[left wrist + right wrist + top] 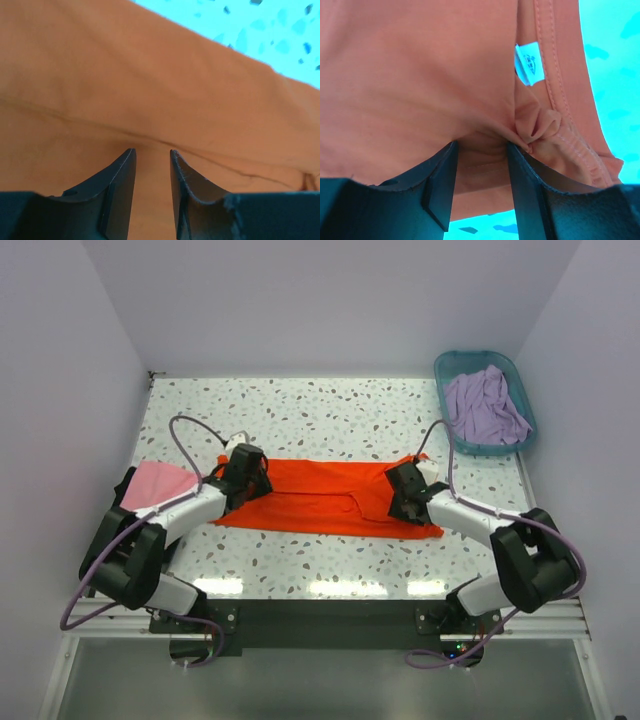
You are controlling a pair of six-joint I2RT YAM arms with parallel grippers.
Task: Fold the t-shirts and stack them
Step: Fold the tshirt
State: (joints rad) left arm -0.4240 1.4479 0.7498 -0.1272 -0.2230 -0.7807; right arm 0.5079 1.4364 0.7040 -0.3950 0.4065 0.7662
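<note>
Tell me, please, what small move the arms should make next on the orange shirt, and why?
Probably close both grippers onto the cloth before lifting. The bright orange cloth t-shirt lies in a long band; the left gripper sits at one end, the right gripper by the white neck label, cloth bunched between its fingers, neither visibly clamped.

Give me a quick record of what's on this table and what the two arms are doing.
Orange t-shirt: spread across the middle, white neck label at its right end
Left end effector: on the shirt's left end, grip unclear
Right end effector: part open over bunched cloth near the collar
Pink t-shirt: left edge, partly behind the left arm
Lavender t-shirt: crumpled in the teal basket, far right corner
</note>
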